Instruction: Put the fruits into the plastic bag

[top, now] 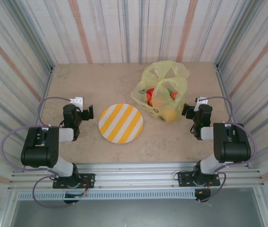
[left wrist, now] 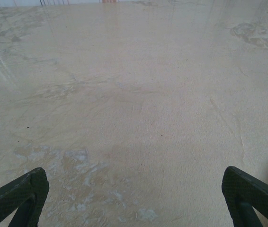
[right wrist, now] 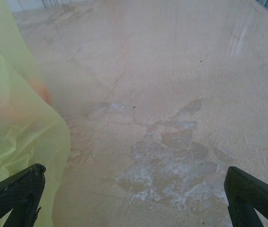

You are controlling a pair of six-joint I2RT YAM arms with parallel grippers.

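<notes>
Beige, marble-patterned worktop (top: 77, 85) seen from above, with both arms at its near edge. The thin, crinkly, translucent yellow-green plastic bag (top: 160, 90), printed with small avocado halves, sits in the right half of the worktop, nearer the far edge than the near one, its handles bunched at the top. The small glossy toy fruits (top: 149, 94) lie inside the bag: red pieces and a yellow-orange one at the bag's near side show through the film.

The round, flat yellow-and-white striped plate (top: 120, 123) rests near the middle of the worktop, just left of the bag and bare of fruit.

The left gripper (top: 87, 111) hangs low over the left half, between the left edge and the plate. In its wrist view the left gripper (left wrist: 133, 177) has its jaws spread wide over bare surface, holding nothing.

The right gripper (top: 187, 110) is just beside the bag's right flank. In its wrist view the right gripper (right wrist: 134, 172) also has its jaws wide apart and unloaded. The bag's film (right wrist: 15, 132) lies by one finger; contact cannot be told.
</notes>
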